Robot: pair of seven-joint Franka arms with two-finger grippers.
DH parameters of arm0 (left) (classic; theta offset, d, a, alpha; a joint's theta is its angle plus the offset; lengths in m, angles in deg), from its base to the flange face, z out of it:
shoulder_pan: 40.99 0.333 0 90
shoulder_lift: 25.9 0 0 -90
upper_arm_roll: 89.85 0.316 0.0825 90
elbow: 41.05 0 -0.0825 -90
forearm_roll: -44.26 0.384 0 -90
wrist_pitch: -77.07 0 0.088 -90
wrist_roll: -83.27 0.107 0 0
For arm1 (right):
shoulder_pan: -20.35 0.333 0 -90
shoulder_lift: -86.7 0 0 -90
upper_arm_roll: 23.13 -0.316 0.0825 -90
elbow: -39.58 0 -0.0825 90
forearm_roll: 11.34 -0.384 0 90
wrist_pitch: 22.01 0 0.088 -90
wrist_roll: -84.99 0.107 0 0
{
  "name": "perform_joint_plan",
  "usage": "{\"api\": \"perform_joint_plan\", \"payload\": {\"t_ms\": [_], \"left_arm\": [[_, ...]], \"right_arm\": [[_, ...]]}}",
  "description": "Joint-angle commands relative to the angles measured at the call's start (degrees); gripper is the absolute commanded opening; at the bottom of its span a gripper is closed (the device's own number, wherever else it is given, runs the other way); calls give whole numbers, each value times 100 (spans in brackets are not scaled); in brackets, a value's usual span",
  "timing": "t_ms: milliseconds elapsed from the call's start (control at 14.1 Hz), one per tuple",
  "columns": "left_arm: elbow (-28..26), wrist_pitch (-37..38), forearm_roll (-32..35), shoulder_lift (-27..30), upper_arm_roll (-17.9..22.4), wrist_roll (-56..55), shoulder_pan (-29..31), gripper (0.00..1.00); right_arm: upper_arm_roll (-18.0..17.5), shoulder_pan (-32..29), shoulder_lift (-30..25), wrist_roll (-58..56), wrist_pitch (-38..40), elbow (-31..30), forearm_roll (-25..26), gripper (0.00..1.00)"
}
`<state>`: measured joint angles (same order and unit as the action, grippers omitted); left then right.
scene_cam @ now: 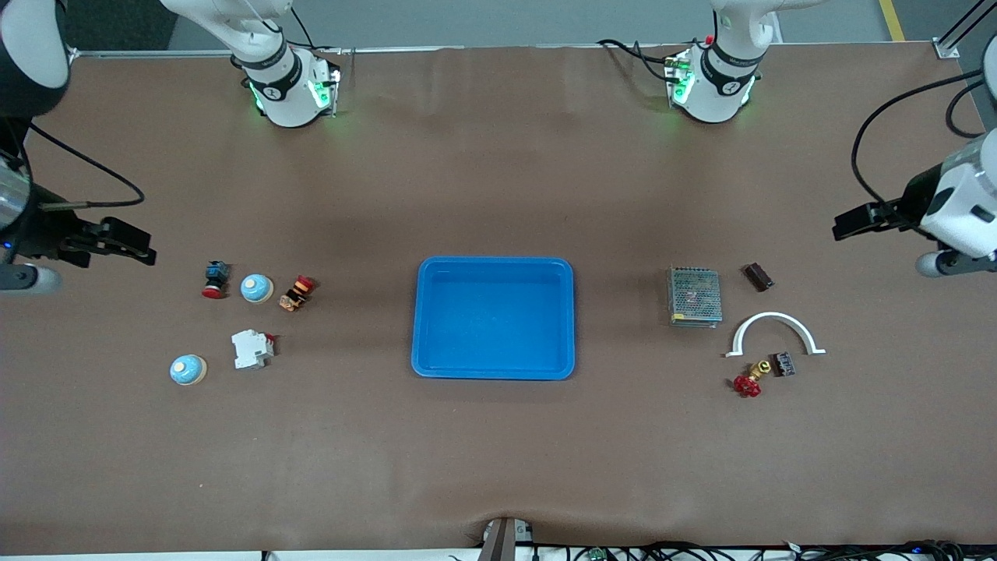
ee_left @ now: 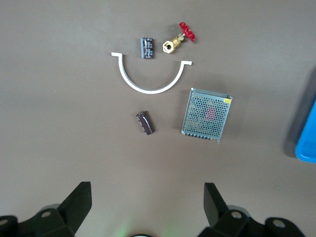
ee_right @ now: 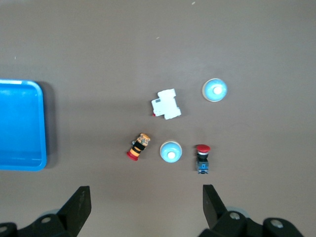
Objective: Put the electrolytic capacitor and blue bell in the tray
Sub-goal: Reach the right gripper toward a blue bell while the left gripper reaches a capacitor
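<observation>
- Nothing is in the tray [scene_cam: 494, 372] yet; it sits bare in the middle of the table, so I judge the task to be at its first step: choosing and reaching.
- My left gripper [ee_left: 147, 196] hangs over the table at the left arm's end, fingers spread wide with nothing between them.
- My right gripper [ee_right: 145, 198] hangs over the right arm's end, likewise wide apart and holding nothing.
- The capacitor [scene_cam: 757, 276], a dark cylinder lying on its side, rests beside the mesh box [scene_cam: 693, 297], farther from the front camera than the white arch [scene_cam: 775, 333].
- A second dark cylinder [scene_cam: 783, 364] lies nearer the camera, just beside the red-handled valve [scene_cam: 750, 379]; I cannot tell from here which of the two is meant.
- Two blue bells lie at the right arm's end: one bell [scene_cam: 256, 288] between a red-capped button [scene_cam: 215, 279] and a striped switch [scene_cam: 297, 294], the other bell [scene_cam: 188, 369] nearer the camera, beside the white breaker [scene_cam: 251, 348].
- Next, as I judge it, the left gripper should come down over the capacitor with its fingers across the cylinder's short width, since it may roll if nudged.
- The right gripper should take the nearer-camera bell, I think; it stands clear of neighbours, while the other is hemmed in on both sides.
- A bell's dome looks slippery, so a low grip at the rim seems wise.
</observation>
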<state>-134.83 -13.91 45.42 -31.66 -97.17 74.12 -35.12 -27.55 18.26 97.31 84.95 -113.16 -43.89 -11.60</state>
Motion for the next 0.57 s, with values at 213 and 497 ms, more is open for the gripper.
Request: {"api": "perform_joint_plan", "payload": {"t_ms": [213,497], "left_arm": [[-1316,-1077,104,207,-6,-279,2,100],[-1914,-1649,105,225,-33,-596,177,100]], "right_arm": [[2,315,380,21,-17,103,280,100],[2,289,486,30,-44,129,272,100]]}}
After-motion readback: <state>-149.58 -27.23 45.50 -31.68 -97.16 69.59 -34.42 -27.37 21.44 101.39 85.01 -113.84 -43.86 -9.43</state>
